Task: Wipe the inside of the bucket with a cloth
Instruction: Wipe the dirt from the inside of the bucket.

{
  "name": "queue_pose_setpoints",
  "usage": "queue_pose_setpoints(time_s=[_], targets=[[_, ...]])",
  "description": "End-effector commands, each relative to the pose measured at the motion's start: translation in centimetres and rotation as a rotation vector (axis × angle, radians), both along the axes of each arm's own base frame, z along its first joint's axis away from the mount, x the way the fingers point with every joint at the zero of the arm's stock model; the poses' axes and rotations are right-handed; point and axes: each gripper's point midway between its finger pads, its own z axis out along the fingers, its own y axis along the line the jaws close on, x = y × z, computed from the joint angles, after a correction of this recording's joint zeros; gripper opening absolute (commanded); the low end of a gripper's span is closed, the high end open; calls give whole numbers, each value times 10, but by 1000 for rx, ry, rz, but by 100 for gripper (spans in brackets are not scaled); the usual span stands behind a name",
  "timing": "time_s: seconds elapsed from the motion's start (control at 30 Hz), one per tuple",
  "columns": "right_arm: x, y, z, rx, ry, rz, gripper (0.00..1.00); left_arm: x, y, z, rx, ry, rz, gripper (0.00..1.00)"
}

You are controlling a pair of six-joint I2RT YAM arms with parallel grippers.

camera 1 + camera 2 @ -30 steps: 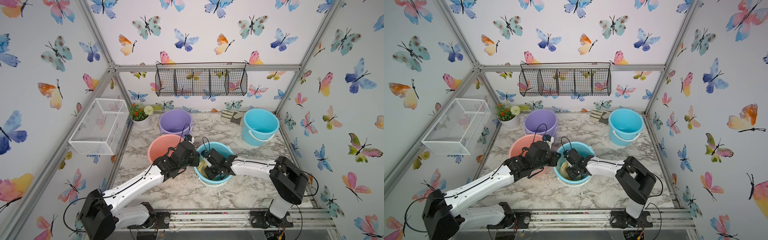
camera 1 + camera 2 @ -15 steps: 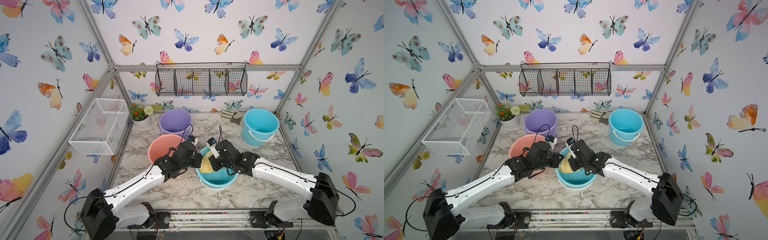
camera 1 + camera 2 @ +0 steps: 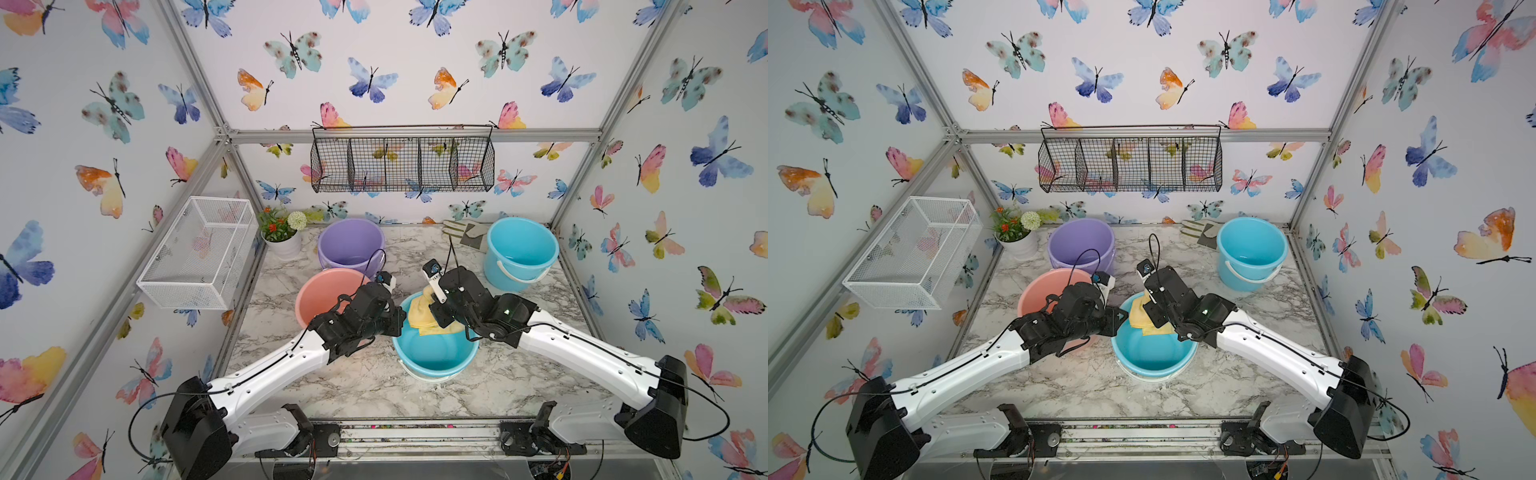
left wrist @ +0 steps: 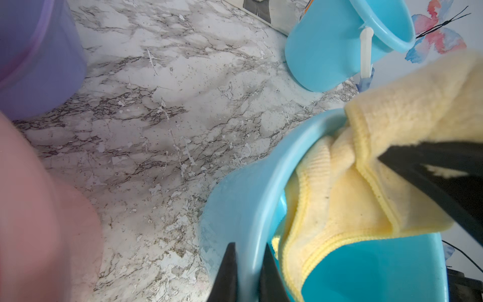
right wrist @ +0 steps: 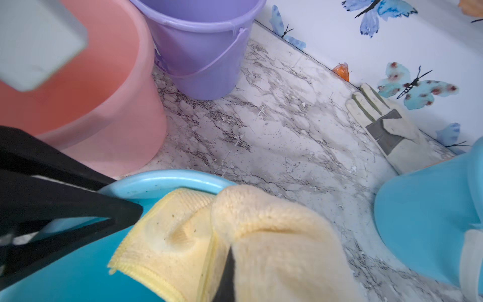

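A light blue bucket (image 3: 436, 357) stands at the front middle of the marble table, seen in both top views (image 3: 1150, 357). My left gripper (image 4: 248, 248) is shut on its left rim (image 4: 235, 209), one finger outside and one inside. The pale yellow cloth (image 3: 417, 313) hangs bunched over the bucket's far inner wall, up at the rim. My right gripper (image 3: 432, 316) is shut on the cloth (image 5: 261, 235), and the fabric wraps over its fingers so only a dark sliver shows. The bucket's bottom shows bare blue.
A pink bucket (image 3: 328, 291) stands close to the left of the blue one, with a purple bucket (image 3: 351, 245) behind it. A second blue bucket (image 3: 519, 253) and a beige glove (image 3: 465, 237) sit at the back right. A flower pot (image 3: 282, 237) stands at the back left.
My right gripper has risen from deep inside the bucket to its far rim, carrying the cloth up the inner wall. The left gripper has kept its hold on the rim.
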Motion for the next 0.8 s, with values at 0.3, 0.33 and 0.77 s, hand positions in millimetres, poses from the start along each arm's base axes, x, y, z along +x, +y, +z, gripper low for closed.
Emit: queue_pose_setpoints(time_s=[0.3, 0.33, 0.77], targets=[[-17, -16, -53, -276, 90, 160, 2, -4, 2, -5, 17, 17, -19, 0], [-18, -17, -60, -289, 99, 164, 2, -4, 3, -4, 16, 15, -17, 0], [-36, -36, -166, -578, 348, 229, 2, -4, 3, 9, -6, -7, -19, 0]])
